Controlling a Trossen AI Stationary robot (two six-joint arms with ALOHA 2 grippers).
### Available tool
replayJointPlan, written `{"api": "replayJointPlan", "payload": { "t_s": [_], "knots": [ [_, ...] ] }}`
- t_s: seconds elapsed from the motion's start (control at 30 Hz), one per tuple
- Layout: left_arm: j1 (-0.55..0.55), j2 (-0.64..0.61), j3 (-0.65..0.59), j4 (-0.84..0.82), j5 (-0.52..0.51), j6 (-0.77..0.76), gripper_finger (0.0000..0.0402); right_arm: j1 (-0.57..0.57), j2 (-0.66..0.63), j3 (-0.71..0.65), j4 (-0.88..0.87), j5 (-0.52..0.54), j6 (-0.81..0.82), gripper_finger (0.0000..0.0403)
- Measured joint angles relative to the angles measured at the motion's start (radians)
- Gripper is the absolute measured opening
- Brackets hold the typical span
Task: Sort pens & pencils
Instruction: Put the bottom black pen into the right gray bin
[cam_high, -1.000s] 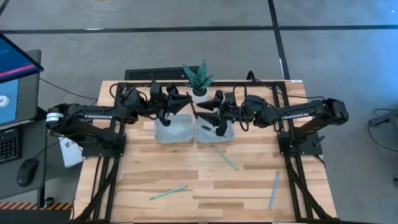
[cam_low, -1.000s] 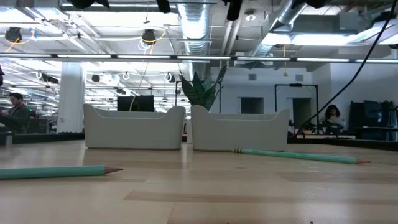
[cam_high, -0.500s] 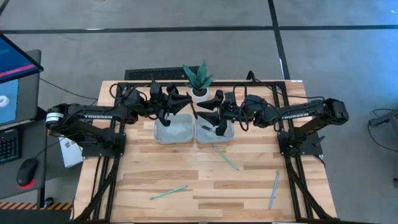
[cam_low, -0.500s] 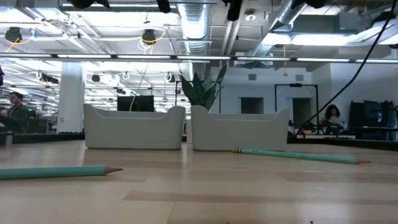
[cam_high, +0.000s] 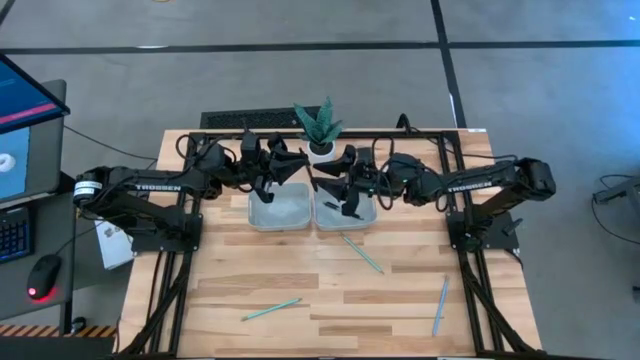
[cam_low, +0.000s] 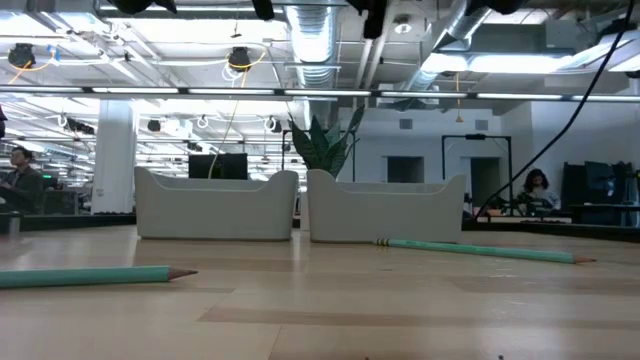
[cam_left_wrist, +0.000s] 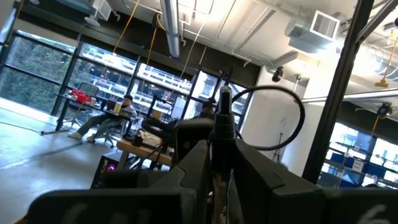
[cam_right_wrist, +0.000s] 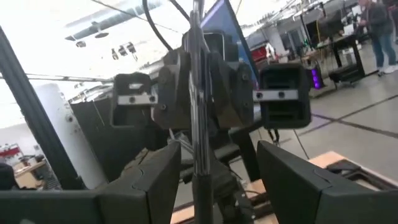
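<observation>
Both arms meet above the two grey trays. My left gripper (cam_high: 303, 172) (cam_left_wrist: 222, 154) is shut on a thin dark pen (cam_left_wrist: 222, 118), clear of the table. My right gripper (cam_high: 327, 186) (cam_right_wrist: 217, 154) faces it and is open. Its fingers stand wide on either side of that pen (cam_right_wrist: 198, 93) without touching it. Three teal pencils lie flat on the table: one (cam_high: 361, 253) in front of the right tray, one (cam_high: 270, 309) near the front left, one (cam_high: 440, 305) near the front right. Two of them show in the low view (cam_low: 95, 276) (cam_low: 480, 250). My left gripper pinches the pen's lower stretch (cam_left_wrist: 219, 163) between its two fingers, coming level from the table's left. The fingers lie across the pen. Its free end (cam_left_wrist: 225, 98) sticks out past the fingers, and the pen is lifted clear above the trays.
The left tray (cam_high: 279, 212) and right tray (cam_high: 365, 214) sit side by side at the table's far middle, with a potted plant (cam_high: 319, 125) right behind them. A small dark thing (cam_high: 332, 206) lies in the right tray. People sit in the room beyond.
My right gripper has moved a little toward the table's left, closer to my left gripper and the pen it holds. The pencils and trays have stayed where they were.
</observation>
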Motion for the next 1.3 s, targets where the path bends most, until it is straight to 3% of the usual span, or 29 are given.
{"api": "replayJointPlan", "payload": {
  "t_s": [0.5,0.97,1.3],
  "knots": [
    [0.0,0.0,0.0,0.001,0.019,-0.001,0.005,0.015,0.05,0.063,-0.059,-0.004,-0.015,0.0218],
    [0.0,0.0,0.0,0.0,0.01,-0.002,0.0055,0.016,0.05,0.063,-0.06,-0.008,-0.017,0.006],
    [0.0,0.0,-0.001,-0.003,-0.016,-0.004,0.0072,0.015,0.049,0.063,-0.076,-0.004,-0.01,0.0069]
  ]
}}
